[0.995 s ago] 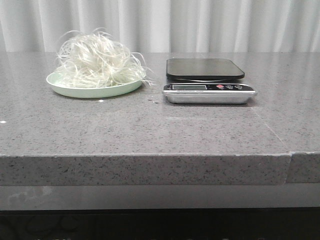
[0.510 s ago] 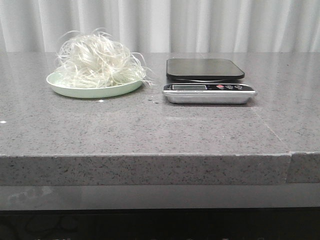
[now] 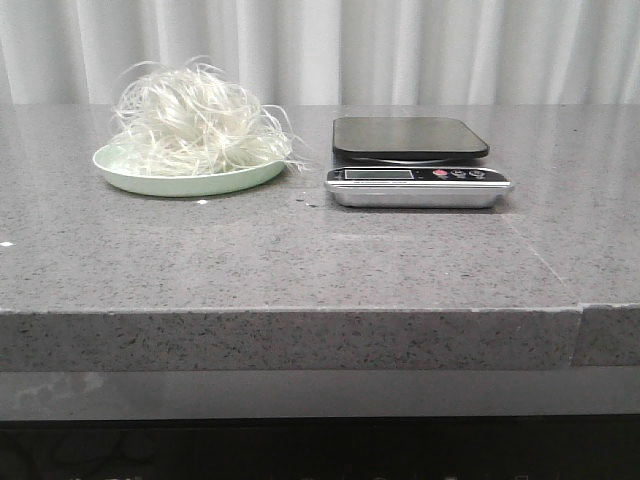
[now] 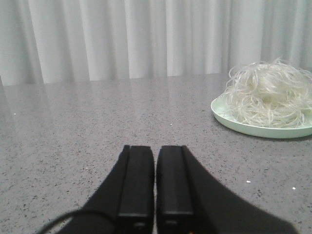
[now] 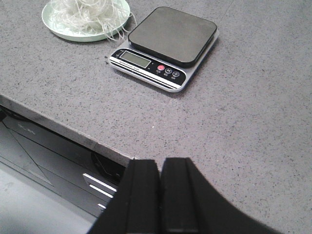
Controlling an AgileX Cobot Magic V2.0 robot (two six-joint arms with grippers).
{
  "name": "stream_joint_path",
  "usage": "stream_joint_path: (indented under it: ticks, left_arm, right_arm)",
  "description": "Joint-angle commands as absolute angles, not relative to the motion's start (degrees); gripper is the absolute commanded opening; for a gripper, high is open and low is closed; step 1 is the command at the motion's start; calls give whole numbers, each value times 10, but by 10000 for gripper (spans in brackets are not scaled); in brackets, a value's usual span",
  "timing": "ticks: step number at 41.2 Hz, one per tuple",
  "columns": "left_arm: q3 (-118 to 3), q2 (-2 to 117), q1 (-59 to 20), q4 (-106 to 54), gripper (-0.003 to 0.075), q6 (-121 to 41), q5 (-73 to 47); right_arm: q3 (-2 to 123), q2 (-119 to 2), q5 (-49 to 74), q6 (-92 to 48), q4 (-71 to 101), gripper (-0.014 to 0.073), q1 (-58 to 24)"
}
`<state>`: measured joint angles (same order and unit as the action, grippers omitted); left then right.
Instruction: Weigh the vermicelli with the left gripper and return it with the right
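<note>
The vermicelli (image 3: 196, 126) is a fluffy white mound on a pale green plate (image 3: 150, 181) at the table's back left; it also shows as vermicelli (image 4: 268, 95) in the left wrist view and vermicelli (image 5: 87, 10) in the right wrist view. To the right of the plate stands a digital scale (image 3: 412, 160), its black platform bare. My left gripper (image 4: 155, 149) is shut and holds nothing, low over the table and well apart from the plate. My right gripper (image 5: 160, 164) is shut and holds nothing, at the table's front edge, far from the scale (image 5: 165, 43). Neither gripper shows in the front view.
White curtains hang behind the grey stone table (image 3: 300, 250). A seam (image 3: 545, 262) runs through the tabletop at the right. Below the front edge, the right wrist view shows dark robot base parts (image 5: 58, 161).
</note>
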<state>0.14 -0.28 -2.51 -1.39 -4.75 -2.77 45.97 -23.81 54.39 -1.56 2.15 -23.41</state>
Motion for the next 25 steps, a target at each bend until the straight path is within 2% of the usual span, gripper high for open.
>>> stream_joint_path:
  ticks: [1, 25]
  left_arm:
    - [5, -14, -23, -20, 142, -42, 18]
    - [5, -14, -23, -20, 142, -42, 18]
  right_arm:
    - [473, -243, 506, -20, 17, 159, -230]
    - [460, -228, 496, -20, 16, 159, -228]
